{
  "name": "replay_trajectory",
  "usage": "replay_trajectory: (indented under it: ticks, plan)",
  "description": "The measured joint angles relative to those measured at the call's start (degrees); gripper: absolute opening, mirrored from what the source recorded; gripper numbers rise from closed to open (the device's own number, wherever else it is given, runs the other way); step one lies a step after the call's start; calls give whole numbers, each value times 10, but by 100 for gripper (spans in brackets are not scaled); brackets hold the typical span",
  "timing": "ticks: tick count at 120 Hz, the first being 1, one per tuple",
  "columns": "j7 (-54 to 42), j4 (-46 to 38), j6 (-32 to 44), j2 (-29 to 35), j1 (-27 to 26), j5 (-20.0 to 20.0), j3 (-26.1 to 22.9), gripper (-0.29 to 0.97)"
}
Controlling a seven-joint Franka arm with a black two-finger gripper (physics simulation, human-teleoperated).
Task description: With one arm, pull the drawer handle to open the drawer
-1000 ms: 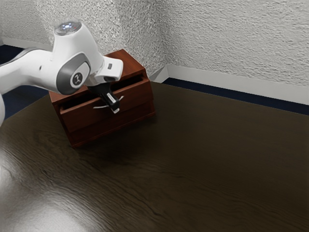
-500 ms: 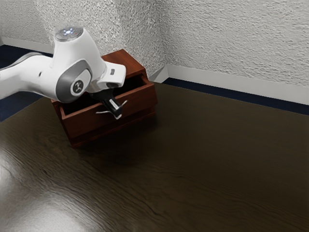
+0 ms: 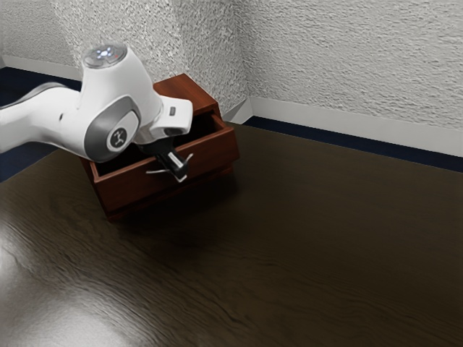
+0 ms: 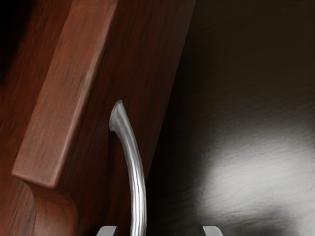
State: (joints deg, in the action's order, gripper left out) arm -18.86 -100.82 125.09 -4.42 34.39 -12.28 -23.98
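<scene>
A small red-brown wooden cabinet (image 3: 194, 92) stands at the back of the dark table. Its top drawer (image 3: 206, 153) is pulled partly out, and a dark gap shows behind the drawer front. A thin curved silver handle (image 3: 163, 170) sits on that front. My black gripper (image 3: 176, 168) reaches down over the handle from the white hand. In the wrist view the handle (image 4: 134, 167) runs between my two fingertips (image 4: 107, 230), closer to the one on the drawer-front side (image 4: 142, 73). The fingers stand well apart, so the gripper (image 4: 159, 231) is open.
The dark glossy table (image 3: 304, 238) stretches wide toward the exterior view's right and front. A rough white wall (image 3: 340, 50) with a white baseboard runs behind the cabinet, and a wall corner lies just behind it.
The drawer has slid further out of the cabinet, toward the exterior view's right and front. My hand has moved the same way with the handle between its fingers.
</scene>
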Motion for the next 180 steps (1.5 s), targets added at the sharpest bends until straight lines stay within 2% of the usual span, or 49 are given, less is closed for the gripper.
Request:
replay_trajectory:
  ticks: [32,38,48,58,62,65,80,139,180]
  plan:
    - [18,-29,14,21,-11,12,0,15]
    - [21,-35,19,22,-12,18,-1,23]
    - [26,-43,27,26,-10,25,-3,15]
    - [32,-61,37,39,-14,31,-4,15]
    - [35,-67,40,44,-38,32,15,13]
    - [37,-71,42,48,-23,32,-3,13]
    - [45,-85,50,64,-30,39,1,9]
    - [75,-121,83,91,-38,46,-1,13]
    - [85,-122,88,94,-40,46,-2,22]
